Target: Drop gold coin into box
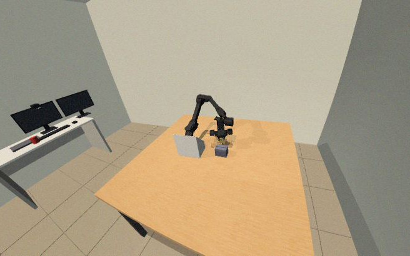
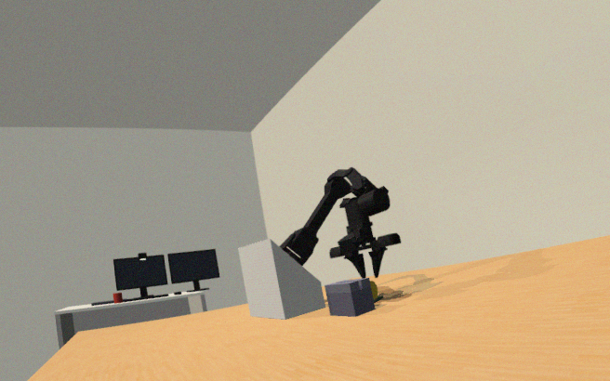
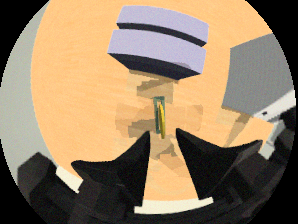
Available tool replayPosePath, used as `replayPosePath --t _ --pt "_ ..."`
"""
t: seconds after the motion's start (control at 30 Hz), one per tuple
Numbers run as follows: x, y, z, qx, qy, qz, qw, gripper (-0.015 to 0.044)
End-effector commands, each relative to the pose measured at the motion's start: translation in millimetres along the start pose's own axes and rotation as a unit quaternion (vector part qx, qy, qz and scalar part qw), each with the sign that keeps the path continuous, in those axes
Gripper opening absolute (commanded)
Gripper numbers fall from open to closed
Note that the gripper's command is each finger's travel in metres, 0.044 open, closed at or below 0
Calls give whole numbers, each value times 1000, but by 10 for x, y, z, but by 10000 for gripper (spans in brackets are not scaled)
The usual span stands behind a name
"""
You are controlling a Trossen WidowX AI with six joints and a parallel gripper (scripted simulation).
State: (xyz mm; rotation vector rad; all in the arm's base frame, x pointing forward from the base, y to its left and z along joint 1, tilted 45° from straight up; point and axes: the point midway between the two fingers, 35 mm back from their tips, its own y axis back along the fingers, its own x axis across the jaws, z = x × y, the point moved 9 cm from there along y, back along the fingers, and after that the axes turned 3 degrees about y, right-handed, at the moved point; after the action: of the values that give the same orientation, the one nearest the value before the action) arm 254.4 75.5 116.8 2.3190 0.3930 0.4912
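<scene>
The gold coin (image 3: 162, 121) (image 2: 374, 289) stands on edge in the dark-green holder (image 3: 156, 103), seen nearly edge-on in the wrist view. My gripper (image 3: 162, 132) (image 2: 370, 276) is partly open and empty, pointing down above the coin. In the wrist view the coin shows between and just beyond the two fingertips. The closed grey box (image 1: 221, 151) (image 2: 343, 298) (image 3: 155, 47) stands beside the holder, with a dark slot running across its lid. In the exterior view the box hides part of the coin and most of the holder.
A larger light-grey block with a sloping side (image 1: 185, 147) (image 2: 259, 279) (image 3: 255, 75) stands beside the box, near the arm's base. All stand on the wooden table (image 1: 219, 190). A white desk (image 1: 5, 152) with two monitors is off to the left.
</scene>
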Motion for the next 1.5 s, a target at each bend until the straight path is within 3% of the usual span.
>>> replayPosePath --t 0.0,1.0,1.2,1.47 --pt "-9 -74 9 3 -5 -3 1000 161" --pt "-22 -523 -4 5 -5 -3 1000 161" --pt "-22 -523 -4 5 -5 -3 1000 3" --pt "-22 -523 -4 5 -5 -3 1000 0"
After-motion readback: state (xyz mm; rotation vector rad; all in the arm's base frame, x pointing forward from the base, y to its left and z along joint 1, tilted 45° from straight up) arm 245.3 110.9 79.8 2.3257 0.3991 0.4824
